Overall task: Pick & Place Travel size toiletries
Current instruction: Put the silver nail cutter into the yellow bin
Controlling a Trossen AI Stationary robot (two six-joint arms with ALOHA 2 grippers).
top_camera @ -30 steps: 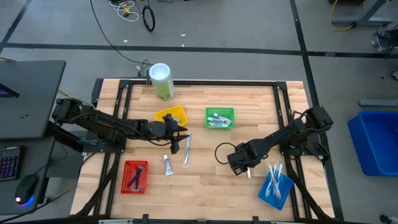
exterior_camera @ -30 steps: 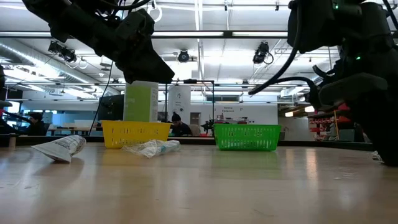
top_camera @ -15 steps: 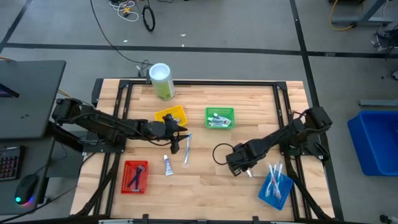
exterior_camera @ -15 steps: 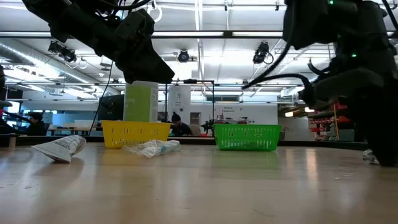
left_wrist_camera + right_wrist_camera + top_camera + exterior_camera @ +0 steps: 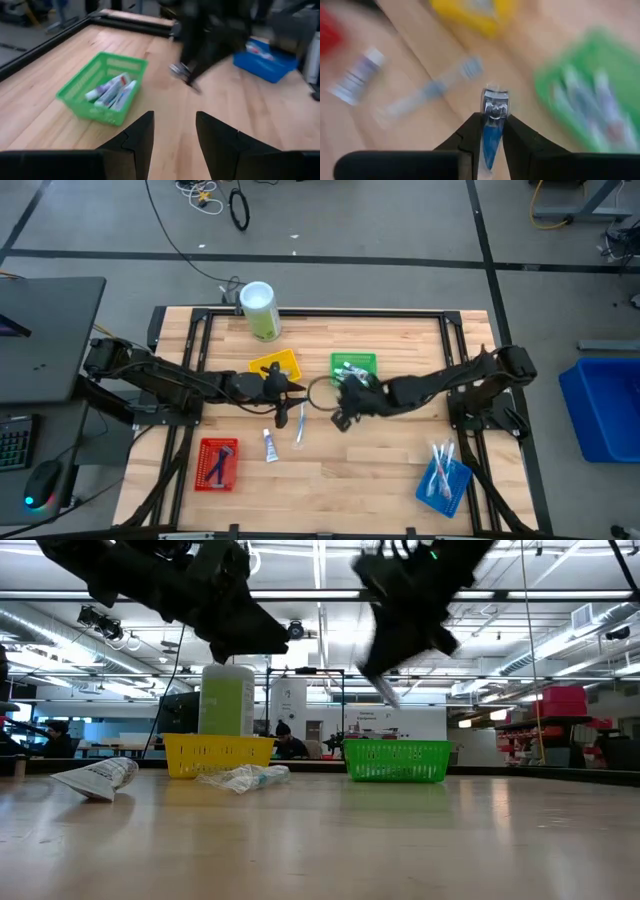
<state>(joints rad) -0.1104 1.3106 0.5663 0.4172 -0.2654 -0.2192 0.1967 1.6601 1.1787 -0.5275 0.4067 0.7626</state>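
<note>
Right claw (image 5: pixel 490 131): clamped on a small blue-and-silver nail-clipper-like item (image 5: pixel 492 120); in the high view the claw (image 5: pixel 345 402) hangs over the middle of the wooden slatted surface (image 5: pixel 400 450), just at 7 o'clock of the green plastic mesh basket (image 5: pixel 353 368).
Left claw (image 5: pixel 172 132): fingers apart, holding nothing; in the high view it (image 5: pixel 285 388) sits left of centre, just beside the yellow plastic basket (image 5: pixel 275 367), at its 5 o'clock.
Green basket contents: several small white tubes with blue and red marks (image 5: pixel 112 90) lying side by side.
Loose items on the surface: a slim blue-and-white toothbrush (image 5: pixel 301 418) lies between the two claws — a white tube with a blue band (image 5: pixel 269 445) lies near it, at its 8 o'clock.
Red plastic basket (image 5: pixel 218 464): at 8 o'clock of the surface, holding dark blue razor-like sticks (image 5: pixel 219 461).
Blue plastic basket (image 5: pixel 444 481): at 4 o'clock of the surface, holding blue, white and pink toothbrushes (image 5: pixel 440 465).
Green canister with a white lid (image 5: pixel 260 310): upright at 11 o'clock — near the far edge, well apart from both claws.
Low view: the white tube (image 5: pixel 97 778) lies on the surface at far left; a crumpled clear wrapper-like piece (image 5: pixel 243 777) lies in front of the yellow basket.
</note>
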